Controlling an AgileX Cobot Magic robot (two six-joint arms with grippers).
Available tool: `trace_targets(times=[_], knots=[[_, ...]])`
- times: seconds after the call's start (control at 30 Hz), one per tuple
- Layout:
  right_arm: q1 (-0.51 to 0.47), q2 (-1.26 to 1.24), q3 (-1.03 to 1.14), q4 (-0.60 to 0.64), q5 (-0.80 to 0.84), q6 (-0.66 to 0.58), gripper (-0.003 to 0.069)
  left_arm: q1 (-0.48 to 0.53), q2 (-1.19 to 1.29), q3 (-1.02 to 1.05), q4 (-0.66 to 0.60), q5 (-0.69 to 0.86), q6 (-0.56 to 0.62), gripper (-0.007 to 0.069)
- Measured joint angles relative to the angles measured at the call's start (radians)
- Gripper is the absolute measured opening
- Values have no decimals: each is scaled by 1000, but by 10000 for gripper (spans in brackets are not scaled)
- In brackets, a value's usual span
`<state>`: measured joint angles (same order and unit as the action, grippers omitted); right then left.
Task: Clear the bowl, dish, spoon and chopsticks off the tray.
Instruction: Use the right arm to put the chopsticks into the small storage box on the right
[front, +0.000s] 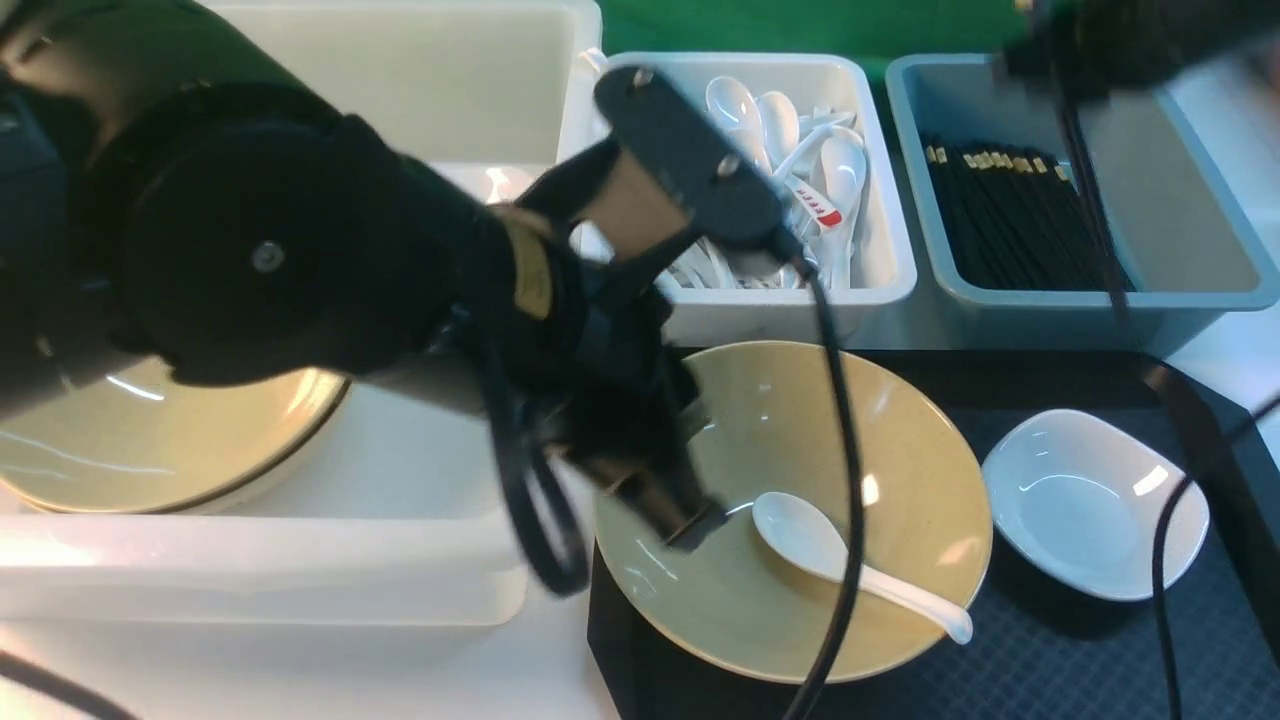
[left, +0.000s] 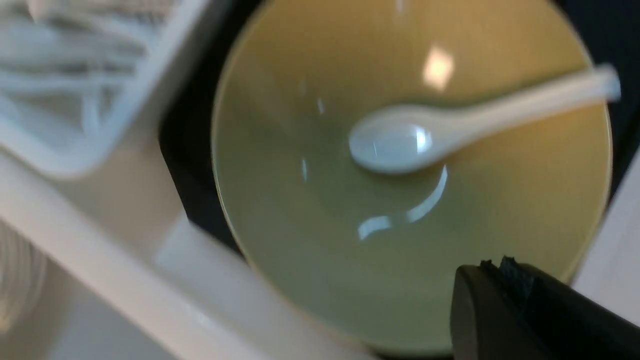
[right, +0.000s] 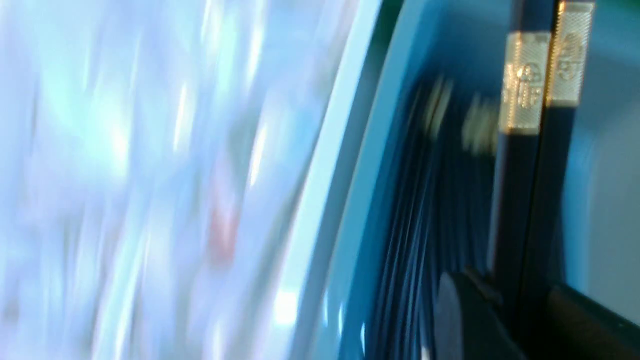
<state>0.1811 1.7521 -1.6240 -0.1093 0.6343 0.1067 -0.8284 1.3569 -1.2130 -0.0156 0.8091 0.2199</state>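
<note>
The tan bowl (front: 900, 470) (left: 300, 200) sits at the left end of the black tray (front: 1050, 660). The white spoon (front: 810, 540) (left: 400, 145) lies inside it, its handle over the near rim. To the bowl's right, the white dish (front: 1090, 500) rests on the tray. My left gripper (front: 695, 530) (left: 495, 262) is shut and empty, high over the bowl's left inner wall. My right gripper (front: 1065, 85) (right: 520, 300) is shut on the black chopsticks (front: 1095, 220) (right: 530, 150). It holds them over the grey-blue tub (front: 1200, 290), gold-banded ends close to the jaws.
The grey-blue tub holds several black chopsticks (front: 1000, 220). A white tub (front: 880, 270) with several white spoons stands behind the bowl. A large white tub (front: 300, 580) at the left holds tan bowls (front: 150, 450). Cables (front: 850, 450) hang over the bowl and tray.
</note>
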Motion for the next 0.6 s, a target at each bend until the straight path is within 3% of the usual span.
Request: trace_targets(times=[0.13,0.37,0.47,0.5,0.6], knots=[[-57,182,-179,0,-150,131,162,0,16,0,-10,-121,-1,-11],[-127,397,-345,0,-130,206,176,0,17,0,-13,-233,-54,-11],[-144,436,-376,0,-56,212,236,0,17,1,-13,-301,-71,-11],[-148,445,-395,1,27,210,302,0,16,1,-13,-345,-73,-11],[-147,437,-438,11,193,126,408,0,5,0,-13,-434,-79,-11]])
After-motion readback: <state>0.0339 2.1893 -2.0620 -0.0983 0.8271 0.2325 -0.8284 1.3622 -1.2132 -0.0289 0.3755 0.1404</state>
